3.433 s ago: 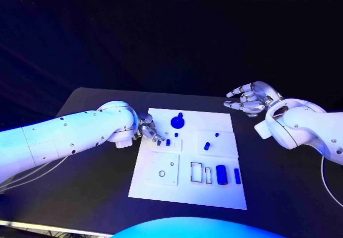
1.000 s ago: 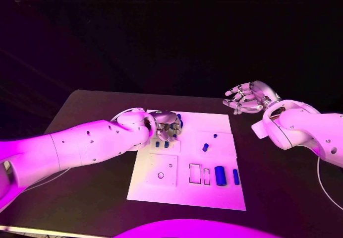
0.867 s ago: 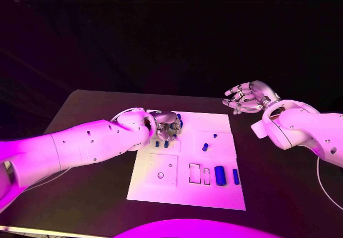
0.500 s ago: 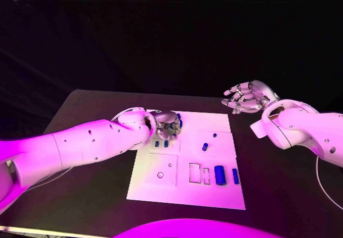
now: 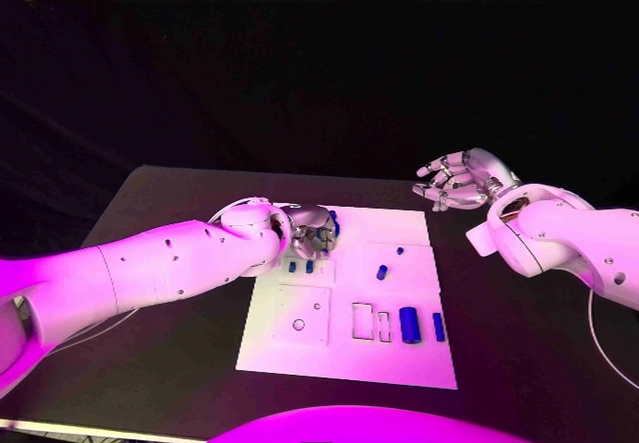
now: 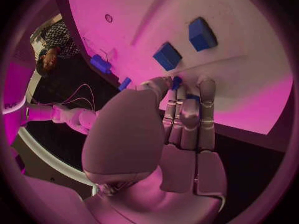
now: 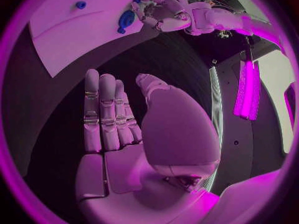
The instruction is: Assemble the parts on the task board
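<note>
The white task board (image 5: 346,355) lies mid-table. My left hand (image 5: 309,231) is over its far left corner, thumb and fingertips at a small blue peg just in front of the blue round part (image 5: 333,221), which is mostly hidden; the left wrist view shows a bit of blue (image 6: 177,81) between thumb and fingers. Two small blue pegs (image 5: 301,268) stand just in front of that hand. Another blue peg (image 5: 382,272) stands mid-board, and two blue bars (image 5: 410,325) lie at the near right. My right hand (image 5: 460,182) hovers off the board's far right corner, fingers apart, holding nothing.
Two narrow outlined slots (image 5: 364,320) sit left of the bars, and a square plate with a small hole (image 5: 300,323) lies at the near left. Bare black table (image 5: 160,369) surrounds the board on all sides.
Since the earliest frame my left hand has moved from beside the two small pegs up and right to the small blue peg in front of the round part. In the last second it barely shifts. The right hand stays put.
</note>
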